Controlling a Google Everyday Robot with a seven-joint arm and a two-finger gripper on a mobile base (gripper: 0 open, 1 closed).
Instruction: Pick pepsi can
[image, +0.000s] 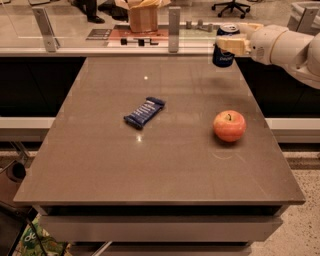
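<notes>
Camera view, single frame. The arm, white and rounded, enters from the upper right and reaches left over the far right corner of the tabletop. The end effector sits at that corner, its cream fingers pinching the pepsi can across the middle of its body.

The can is upright, with its silver top above the fingers and its dark blue lower body below them. Its base overlaps the far edge of the tabletop; it is clear of the surface.

An apple, red-orange with its stem up, rests on the right side of the tabletop. It is nearer the camera than the can and well apart from it.

A dark blue snack bar lies flat and diagonal near the tabletop centre, left of the apple and apart from it.

Behind the tabletop runs a glass rail with upright posts. Beyond it stand a brown cardboard box and an office chair base on the floor.
</notes>
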